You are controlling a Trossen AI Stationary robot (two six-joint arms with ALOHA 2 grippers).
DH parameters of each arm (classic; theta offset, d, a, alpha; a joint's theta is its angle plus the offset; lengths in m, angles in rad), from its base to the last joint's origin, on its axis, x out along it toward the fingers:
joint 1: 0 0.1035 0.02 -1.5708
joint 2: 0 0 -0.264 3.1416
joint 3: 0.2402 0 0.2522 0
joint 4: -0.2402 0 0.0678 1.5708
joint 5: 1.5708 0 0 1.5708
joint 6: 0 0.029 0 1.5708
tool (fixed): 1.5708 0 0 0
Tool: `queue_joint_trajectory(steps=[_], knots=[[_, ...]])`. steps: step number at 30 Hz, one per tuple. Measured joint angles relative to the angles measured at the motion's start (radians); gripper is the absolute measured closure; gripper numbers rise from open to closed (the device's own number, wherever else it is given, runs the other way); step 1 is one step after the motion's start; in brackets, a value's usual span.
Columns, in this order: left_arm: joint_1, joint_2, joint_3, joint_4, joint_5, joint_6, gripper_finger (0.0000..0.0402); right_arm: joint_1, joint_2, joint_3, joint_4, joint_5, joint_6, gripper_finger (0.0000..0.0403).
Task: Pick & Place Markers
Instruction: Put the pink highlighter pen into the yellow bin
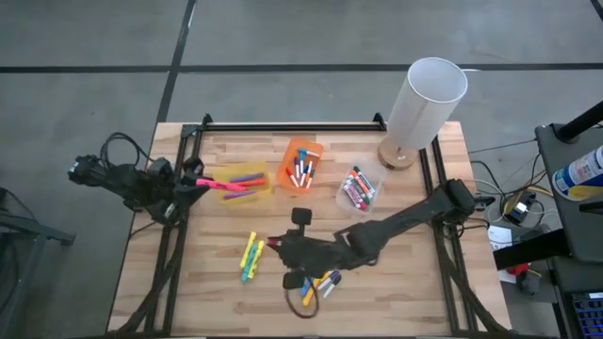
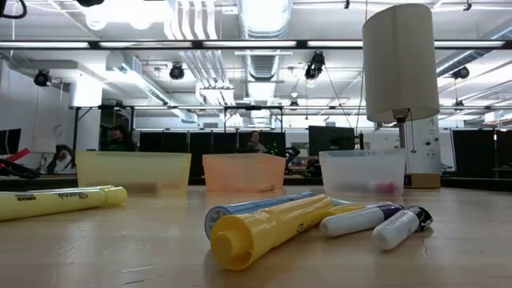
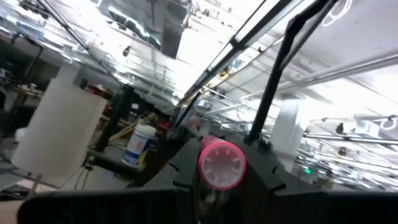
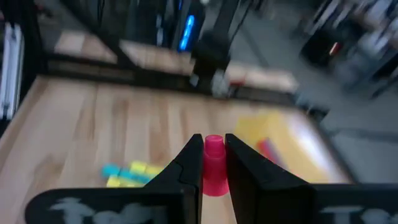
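At the table's left edge the left gripper is clamped on a pink marker, held level over the near rim of the yellow bin. The likely slip here is a drop that catches the rim: the marker sticks out sideways, so letting go now could tip it onto the table instead of inside.

The yellow bin holds a few markers, two purple. Just right of it, the orange bin has several markers standing in it, white and red among them. Farther right, the clear bin is packed with red and dark markers.

Near the middle, the right gripper grips a second pink marker by its body, the cap poking out past the fingertips. That shallow hold could let it swivel or slide out on the way across. Loose yellow and green markers lie to its left, and a mixed pile sits under the arm, easy to nudge.
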Motion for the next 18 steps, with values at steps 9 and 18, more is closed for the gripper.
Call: queue_joint_trajectory(steps=[9,18], knots=[[0.000,0.003,0.000,0.050,0.057,-0.057,0.0332,0.053,-0.057,0.000,0.422,0.057,-0.450,0.0362],[0.000,0.062,0.000,0.221,0.150,-0.125,0.0332,0.039,-0.061,0.000,0.784,-0.039,-0.786,0.0362]])
